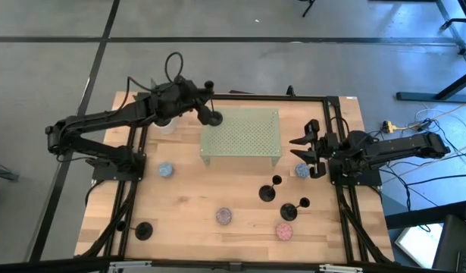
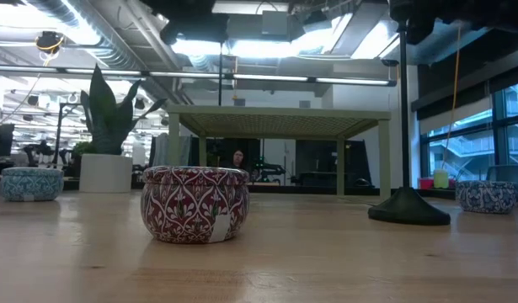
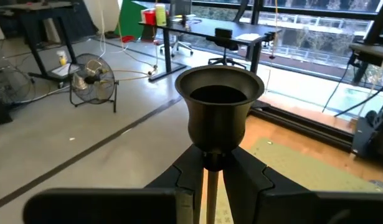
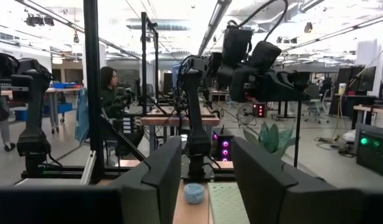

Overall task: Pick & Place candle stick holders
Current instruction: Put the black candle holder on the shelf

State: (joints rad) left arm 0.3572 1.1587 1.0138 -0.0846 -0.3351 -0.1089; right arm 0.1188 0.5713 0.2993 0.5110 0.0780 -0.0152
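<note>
So the wooden table (image 1: 187,205) has a green perforated shelf (image 1: 242,136) sitting near its far edge, and speckled pucks (image 1: 223,217) are scattered around it. My left gripper (image 1: 207,112) is over the shelf's far left corner, pinched on the stem of one candle holder (image 3: 217,115), which stands upright with its cup above my fingers (image 3: 250,180). Three other holders (image 1: 268,191) stand on the table nearer the front. My right gripper (image 1: 304,150) waits by the right edge, fingers partly apart, holding nothing.
</note>
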